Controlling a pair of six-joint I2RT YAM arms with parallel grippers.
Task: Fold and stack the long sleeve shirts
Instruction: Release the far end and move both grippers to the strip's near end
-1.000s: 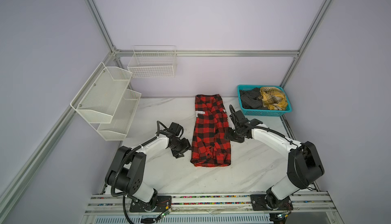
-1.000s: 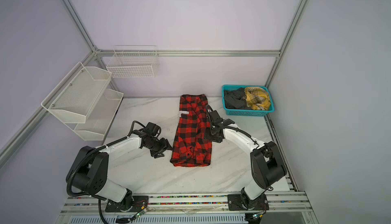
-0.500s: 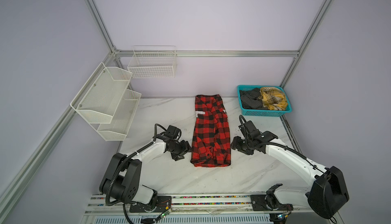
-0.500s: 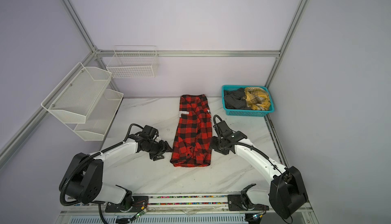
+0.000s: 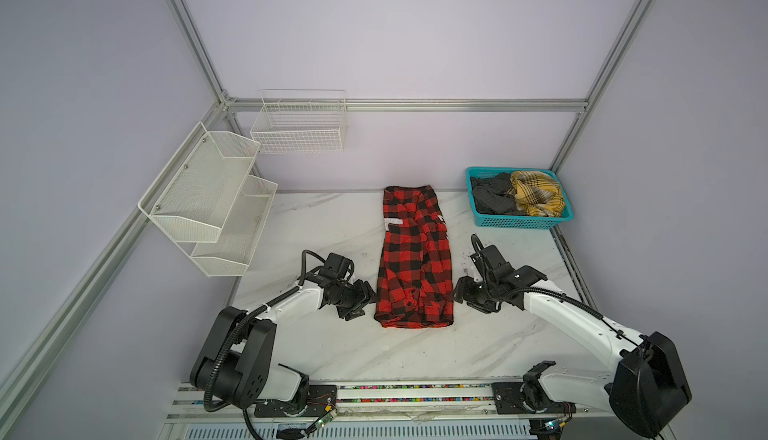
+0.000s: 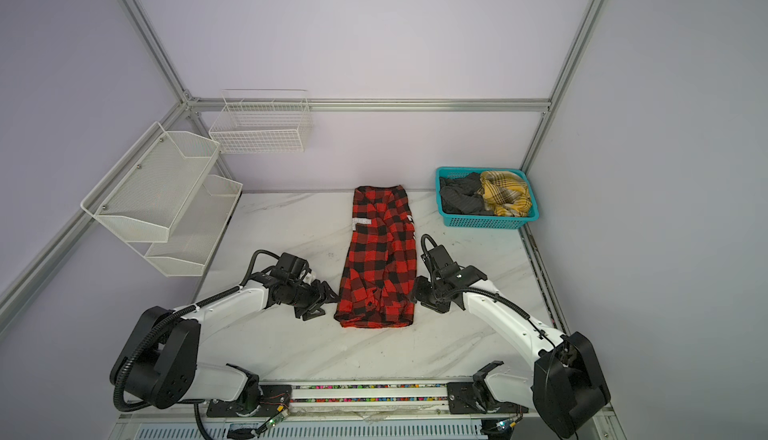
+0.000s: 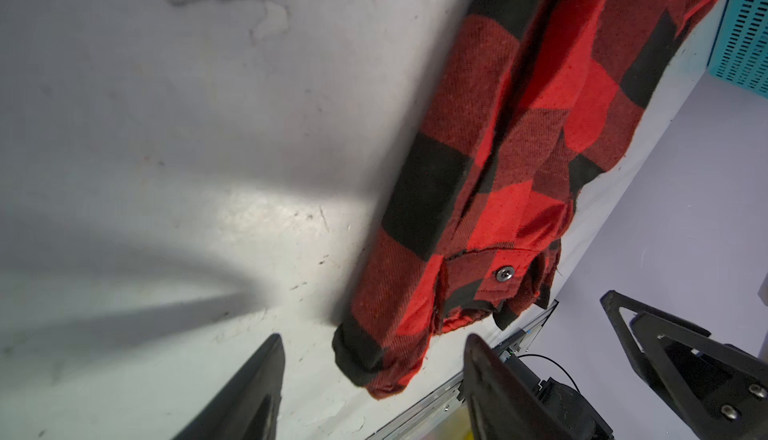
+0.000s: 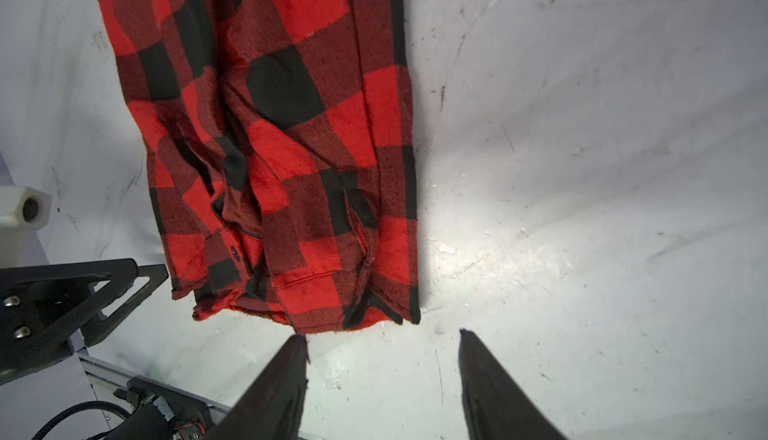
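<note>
A red-and-black check shirt lies folded into a long narrow strip down the middle of the table. My left gripper sits low at the strip's near left corner. Its jaws are open, and in the left wrist view that corner lies between them, with the gripper not closed on it. My right gripper is at the near right corner, open, with the hem just ahead of its fingertips. A dark grey shirt and a yellow plaid shirt lie crumpled in the basket.
The teal basket stands at the back right corner. White mesh shelves hang on the left wall and a wire basket on the back wall. The arms' mounting rail runs along the table's front edge.
My right gripper has travelled from the shirt's middle right edge toward the front, to its near right corner. My left gripper has shifted slightly closer to the near left corner.
</note>
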